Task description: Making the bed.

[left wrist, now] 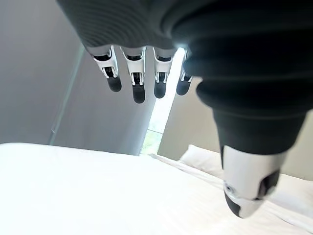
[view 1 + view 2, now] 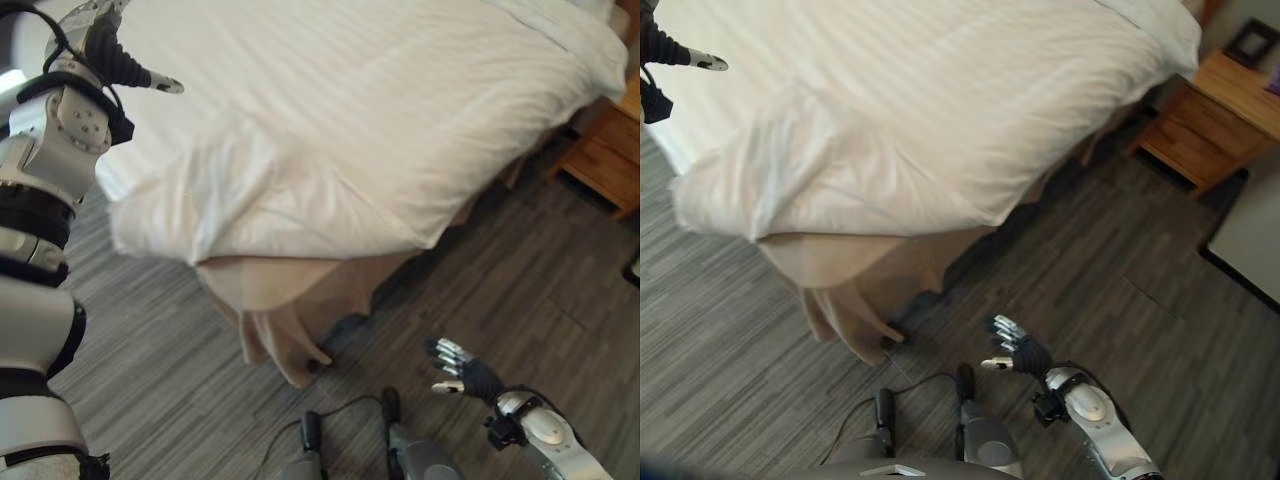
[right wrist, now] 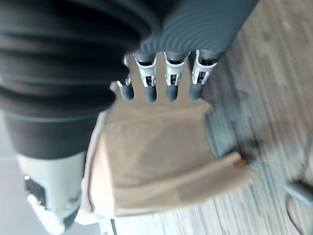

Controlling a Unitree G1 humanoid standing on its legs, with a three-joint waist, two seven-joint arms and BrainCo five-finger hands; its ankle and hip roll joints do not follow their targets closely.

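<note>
**Robot at the corner of a bed, both hands free**

A white, softly rumpled duvet [image 2: 350, 110] covers the bed, its near corner bunched into a thick fold that overhangs the mattress edge. Below that corner a beige fabric bed skirt [image 2: 275, 310] hangs down to the grey wood-plank floor [image 2: 520, 290]. The left hand [image 2: 135, 70] is raised above the duvet near the bed's edge, its fingers [image 1: 138, 83] straight and apart from the thumb, holding nothing and clear of the cloth. The right hand [image 2: 1018, 352] hangs low over the floor, well apart from the bed, its fingers [image 3: 149, 83] relaxed and empty; past them, its wrist view shows the beige skirt corner. A white pillow [image 1: 205, 159] lies at the far end of the bed. A brown wooden nightstand [image 2: 1205, 115] stands just beside the bed's far side.
</note>
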